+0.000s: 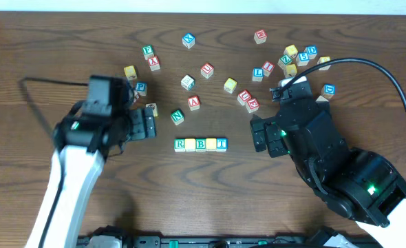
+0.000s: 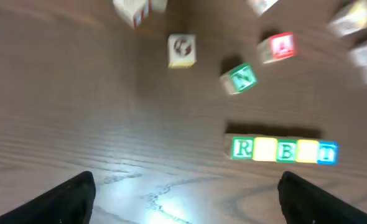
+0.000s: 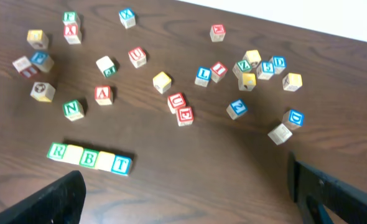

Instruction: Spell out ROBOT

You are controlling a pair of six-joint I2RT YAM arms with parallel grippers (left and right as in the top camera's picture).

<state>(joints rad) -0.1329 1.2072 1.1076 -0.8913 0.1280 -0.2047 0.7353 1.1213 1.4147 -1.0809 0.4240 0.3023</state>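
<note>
Five cubes stand touching in a straight row point(image 1: 200, 145) at the table's middle front: green R point(image 1: 180, 145), a yellow-faced cube point(image 1: 190, 145), green B point(image 1: 200, 145), a second yellow-faced cube point(image 1: 210, 145), blue T point(image 1: 221, 144). The same row shows in the left wrist view point(image 2: 285, 151) and the right wrist view point(image 3: 89, 158). My left gripper point(image 1: 150, 124) hangs left of the row, open and empty, apart from it; its fingers point(image 2: 65, 198) frame bare wood. On the row's right, my right gripper point(image 1: 257, 134) stands open with nothing in it.
A green N cube point(image 1: 177, 117) and a red A cube point(image 1: 194, 102) lie just behind the row. Several more letter cubes are scattered across the back of the table, with a cluster point(image 1: 296, 56) at the back right. A black cable point(image 1: 389, 76) loops over the right side.
</note>
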